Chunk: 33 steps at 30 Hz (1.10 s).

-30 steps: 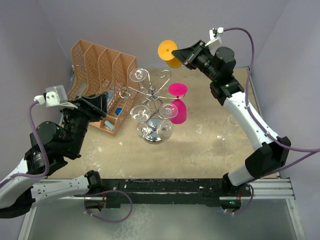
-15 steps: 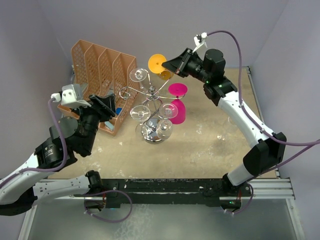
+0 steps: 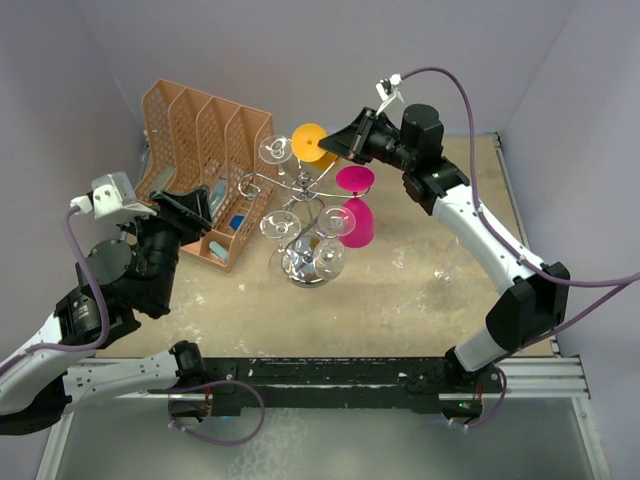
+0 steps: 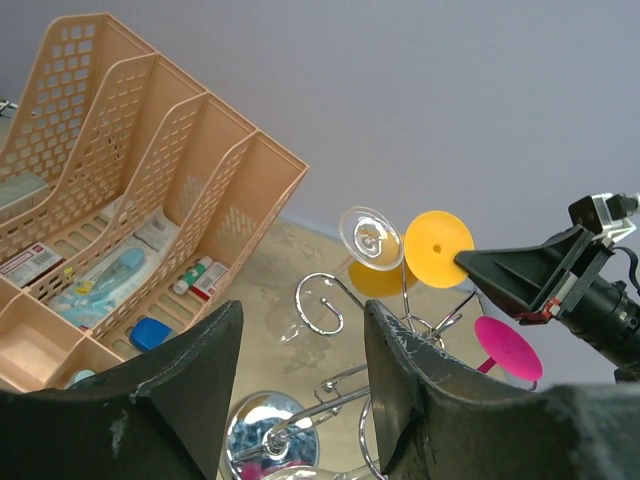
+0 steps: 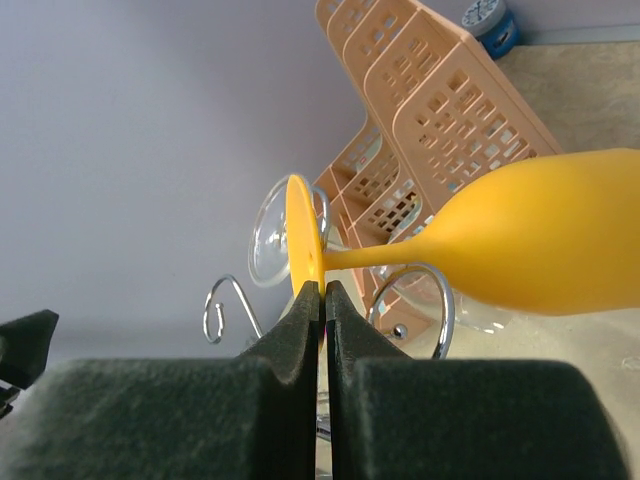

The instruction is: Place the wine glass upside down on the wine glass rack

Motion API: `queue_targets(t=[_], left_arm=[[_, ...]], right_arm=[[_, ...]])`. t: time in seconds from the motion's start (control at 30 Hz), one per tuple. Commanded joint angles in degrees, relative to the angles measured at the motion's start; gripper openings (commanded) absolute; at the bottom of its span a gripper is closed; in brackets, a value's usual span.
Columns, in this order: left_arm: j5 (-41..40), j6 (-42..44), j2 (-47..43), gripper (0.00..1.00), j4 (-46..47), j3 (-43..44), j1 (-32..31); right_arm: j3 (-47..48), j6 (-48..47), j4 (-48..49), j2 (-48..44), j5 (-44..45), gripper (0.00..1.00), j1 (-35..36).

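A: Right gripper (image 5: 322, 290), what's it doing?
B: Fingers pressed together on the rim of the foot of the yellow plastic wine glass (image 5: 540, 240), pinching it.
A: Where's the glass?
B: Up in the air at the back of the chrome wire rack with scroll arms and a round shiny base (image 3: 305, 195), not hung. Its foot sits between a clear glass's foot (image 3: 275, 150) and the pink upside-down glass (image 3: 358, 218) hanging on the rack. The stem runs just beside one scroll arm; can't tell if they touch.
A: Left gripper (image 4: 303, 320)?
B: Fingers spread, nothing between them. It hovers near the orange plastic file organizer (image 3: 200, 130), apart from the rack.
A: Anything else on the rack?
B: More clear glasses hanging low near the base.
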Motion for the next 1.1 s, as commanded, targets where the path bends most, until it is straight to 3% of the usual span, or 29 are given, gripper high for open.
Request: queue_targets(t=[0.0,0.73,1.07], left_arm=[[-1.85,-1.12,-0.61,0.49,0.66,1.32,-0.17],[-2.37,-3.84,-1.58,0.49,-0.63,0.95,-0.17],[-2.11,-4.52,-1.84,0.49,-1.12,0.86,-0.17]], right_arm=[[-1.23,-1.25,1.6,-3.66,-2.67,0.0,0.56],[-6.54,2.03,-0.07,-11.65,3.35,0.0,0.74],[-6.28,2.42,-3.75,-15.06,14.51,0.0,0.74]])
